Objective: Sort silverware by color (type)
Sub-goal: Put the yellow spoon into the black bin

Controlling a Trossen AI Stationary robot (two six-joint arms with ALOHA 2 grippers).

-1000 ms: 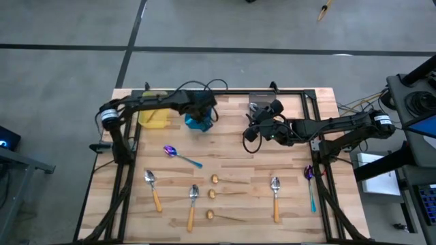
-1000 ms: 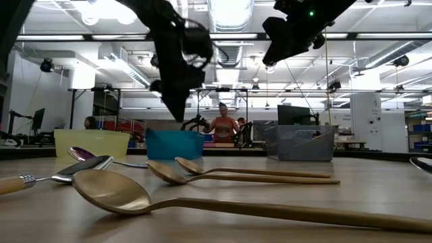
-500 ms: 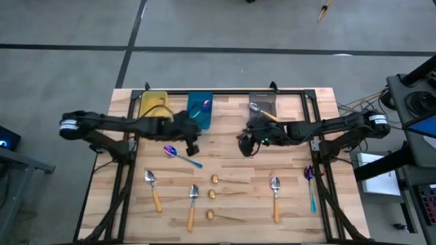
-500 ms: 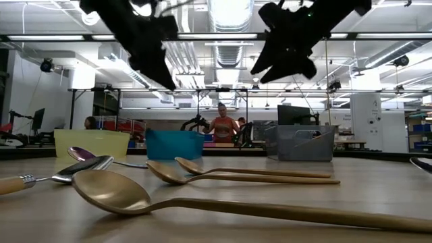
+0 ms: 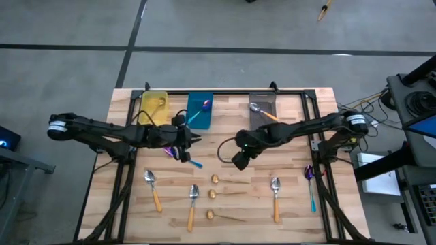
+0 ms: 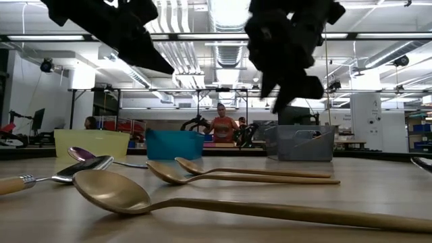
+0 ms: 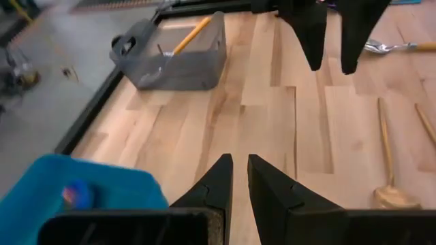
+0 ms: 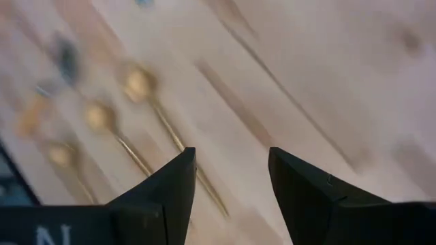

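Left gripper: the dark two-finger left gripper [image 5: 187, 144] hangs above the table just left of centre, over the purple-bowled spoon with a teal handle [image 5: 193, 162]; its fingers [image 7: 216, 184] stand almost together, a thin slit between them, holding nothing.
Right gripper: the dark right gripper [image 5: 238, 161] hangs above the table's centre, at 3 o'clock from the left one; its fingers [image 8: 170, 190] are wide apart with wood and the handle end of a gold spoon showing between them.
Gold spoons: three thin all-gold spoons [image 5: 225, 180] lie side by side at 6 o'clock from the right gripper, bowls toward the left.
Orange-handled spoons: three silver spoons with orange handles lie along the near edge, at 7 o'clock [image 5: 153, 188], 6 o'clock [image 5: 193, 204] and 5 o'clock [image 5: 275, 196] from the table's centre.
Second teal spoon: another purple spoon with a teal handle [image 5: 310, 185] lies at the right edge, at 4 o'clock.
Yellow rectangular bin [image 5: 154, 109]: far edge, 11 o'clock; a gold piece shows inside.
Blue rectangular bin [image 5: 199, 110]: just right of the yellow one, with a purple and teal spoon inside.
Grey rectangular bin [image 5: 261, 109]: far edge, 1 o'clock, with a silver spoon with an orange handle [image 5: 261, 112] in it.
Wooden slat table [image 5: 225, 133]: carries all of this.
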